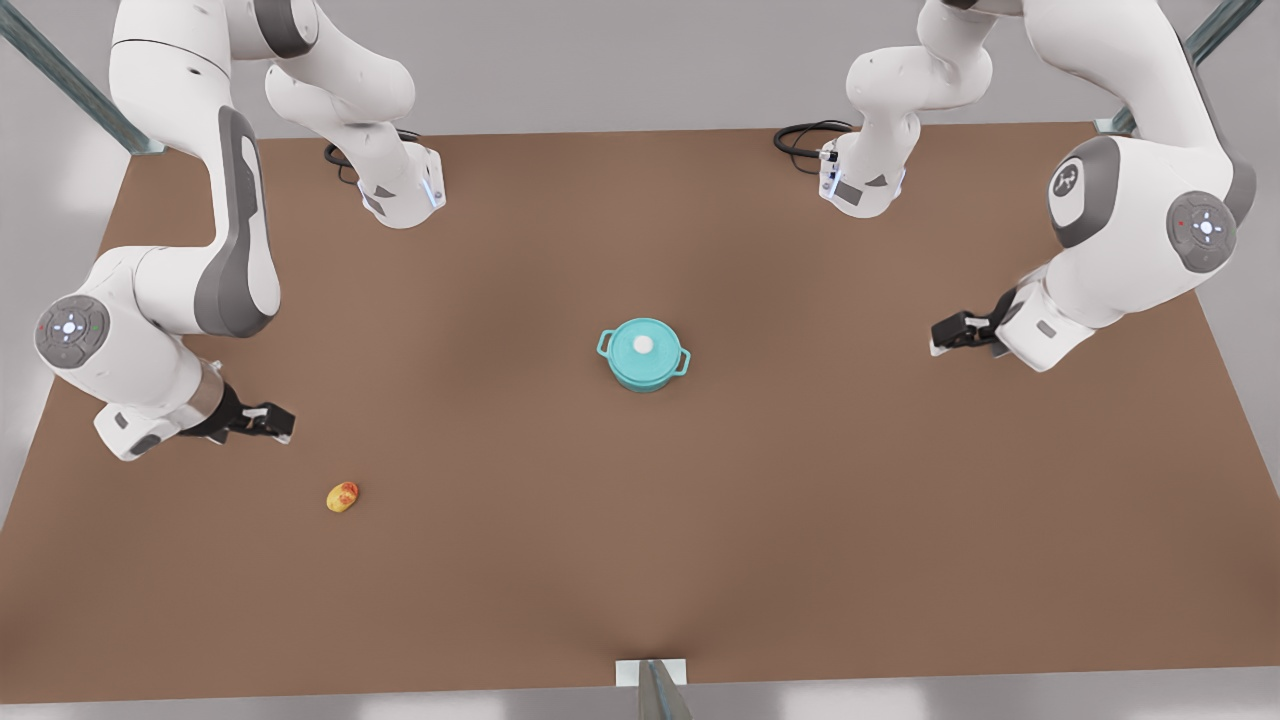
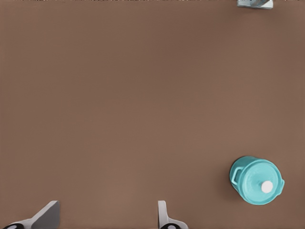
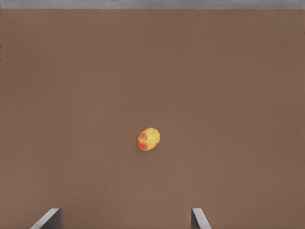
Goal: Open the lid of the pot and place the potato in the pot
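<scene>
We found the pot lid [image 1: 643, 344] seated on the pot [image 1: 644, 371] mid-table. The right gripper [image 1: 268, 424], fingers spread, hovered near the potato [image 1: 342, 496]; the left gripper [image 1: 950, 333], released, waited well apart.

Around my workspace, by item:

1. Brown table [image 1: 640, 560] — flat, matte, one plain colour, spread beneath me edge to edge.
2. Black cables [image 1: 805, 133] — looped on the far side of the table, a second coil [image 1: 338, 160] towards the front view's left.
3. Metal frame struts [image 1: 70, 85] — greenish bars slanting in at the far corners (another [image 1: 1215, 30] opposite).
4. Pale bracket [image 1: 650, 672] — at the middle of the near edge, carrying an upright post.
5. Grey floor [image 1: 600, 60] beyond the table.
</scene>
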Tool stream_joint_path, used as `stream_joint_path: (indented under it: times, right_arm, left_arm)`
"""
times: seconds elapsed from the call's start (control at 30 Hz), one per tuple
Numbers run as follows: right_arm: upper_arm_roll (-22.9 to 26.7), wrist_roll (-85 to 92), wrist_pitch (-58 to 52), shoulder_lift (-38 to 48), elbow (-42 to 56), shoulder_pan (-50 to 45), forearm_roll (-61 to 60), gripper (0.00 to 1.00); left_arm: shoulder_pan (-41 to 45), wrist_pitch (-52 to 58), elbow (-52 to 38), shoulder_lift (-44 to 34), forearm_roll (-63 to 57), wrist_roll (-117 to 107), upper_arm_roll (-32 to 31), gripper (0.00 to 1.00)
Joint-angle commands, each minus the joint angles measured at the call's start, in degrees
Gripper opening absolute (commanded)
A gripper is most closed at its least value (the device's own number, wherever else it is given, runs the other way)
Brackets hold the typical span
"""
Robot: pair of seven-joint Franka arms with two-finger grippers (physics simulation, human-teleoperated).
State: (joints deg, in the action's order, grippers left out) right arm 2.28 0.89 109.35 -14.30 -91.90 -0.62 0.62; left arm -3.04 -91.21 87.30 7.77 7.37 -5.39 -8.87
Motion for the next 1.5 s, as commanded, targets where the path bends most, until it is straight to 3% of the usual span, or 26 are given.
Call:
stream_joint_path:
  times: [0.0,0.07,0.13,0.17,0.33,0.43,0.5,0.7,1.47]
  right_arm:
    - [0.01,0.69,3.24,0.06,0.05,0.00,-0.01,1.00]
    - [0.00,0.08,3.24,-0.47,0.05,-0.17,0.08,1.00]
    - [0.09,-27.50,3.24,-1.43,0.05,-2.55,3.51,1.00]
    - [0.18,-32.18,3.15,-2.49,-0.47,-2.37,3.25,1.00]
    - [0.44,-32.62,6.05,-8.12,0.14,-1.58,3.08,1.00]
    - [0.36,-33.06,12.55,-11.54,0.05,-1.23,0.17,1.00]
    - [0.53,-33.15,15.54,-13.56,0.05,-0.26,0.35,1.00]
    - [0.53,-33.15,20.91,-19.63,0.84,0.62,0.52,1.00]
    - [0.27,-29.37,30.93,-26.22,-4.87,1.32,-1.32,1.00]
  left_arm:
    - [0.84,-1.61,-0.03,-0.03,-0.25,-4.45,-0.09,1.00]
    - [1.54,-1.78,0.06,0.14,-0.24,-4.37,-0.09,1.00]
    - [8.82,-3.27,-0.03,1.37,-1.74,-6.38,-0.53,1.00]
    - [14.98,-4.94,-0.73,3.30,-2.80,-13.66,-0.53,1.00]
    - [36.52,-10.83,0.32,11.30,-10.00,-42.76,-0.53,1.00]
    - [41.79,-20.76,0.94,17.19,-9.65,-60.96,-0.62,1.00]
    - [42.41,-26.12,1.11,21.15,-9.83,-64.31,-0.53,1.00]
    - [42.41,-39.22,6.48,23.26,-9.04,-66.77,-0.53,1.00]
    - [46.01,-42.91,10.96,27.39,-20.46,-67.73,-0.45,1.00]
